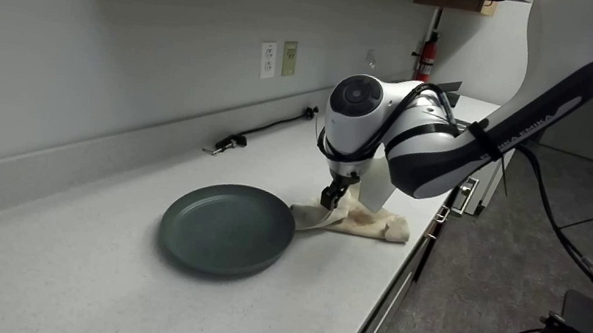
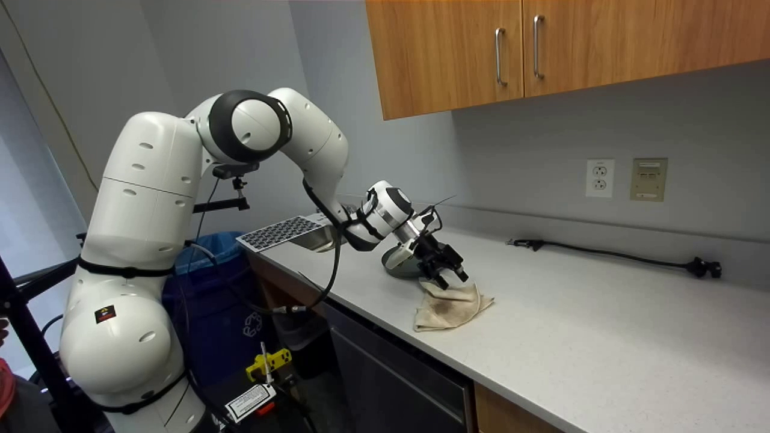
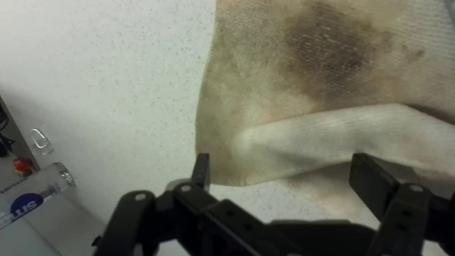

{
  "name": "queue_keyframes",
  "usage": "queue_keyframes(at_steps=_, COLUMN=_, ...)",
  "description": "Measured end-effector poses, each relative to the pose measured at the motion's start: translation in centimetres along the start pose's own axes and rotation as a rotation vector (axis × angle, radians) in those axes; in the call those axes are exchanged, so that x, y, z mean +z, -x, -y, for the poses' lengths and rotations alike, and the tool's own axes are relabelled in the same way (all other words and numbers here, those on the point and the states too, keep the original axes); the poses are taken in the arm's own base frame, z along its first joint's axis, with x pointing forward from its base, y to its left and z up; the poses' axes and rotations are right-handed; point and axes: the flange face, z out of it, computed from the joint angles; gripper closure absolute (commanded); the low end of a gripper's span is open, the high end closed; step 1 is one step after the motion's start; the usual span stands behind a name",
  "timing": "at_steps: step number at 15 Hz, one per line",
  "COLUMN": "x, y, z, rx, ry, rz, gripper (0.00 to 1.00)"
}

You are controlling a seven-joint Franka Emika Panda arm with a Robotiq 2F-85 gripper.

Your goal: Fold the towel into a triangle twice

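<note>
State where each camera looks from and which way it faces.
In an exterior view: from beyond the plate, looking along the counter; outer arm links and end effector show.
In an exterior view: near the shoulder joint, facing the wall cabinets; most of the arm shows.
Wrist view: on the wrist, looking down at the towel; the open end effector shows.
Both exterior views share plate, towel and arm.

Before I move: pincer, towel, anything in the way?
Pincer open, nothing gripped. Stained cream towel rumpled, partly folded over itself. Dark green plate close beside it, might crowd the fold.
</note>
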Motion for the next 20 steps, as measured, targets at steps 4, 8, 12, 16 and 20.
queue_keyframes(at_steps=4, x=0.0, y=-0.5, z=0.0, rx=-0.081, ry=-0.095, rz=-0.030, gripper=0.00)
queue_keyframes(at_steps=8, x=0.1, y=-1.0, z=-0.4, rx=-0.153, ry=-0.193, rz=-0.063, gripper=0.00)
queue_keyframes(at_steps=12, x=0.2, y=-1.4, z=-0.4, rx=-0.166, ry=-0.275, rz=-0.083, gripper=0.00)
queue_keyframes(at_steps=16, x=0.3, y=-1.4, z=-0.3, rx=-0.168, ry=-0.281, rz=-0.084, gripper=0.00)
queue_keyframes(at_steps=20, x=0.2, y=-1.5, z=-0.2, rx=-0.159, ry=-0.284, rz=-0.082, gripper=0.00)
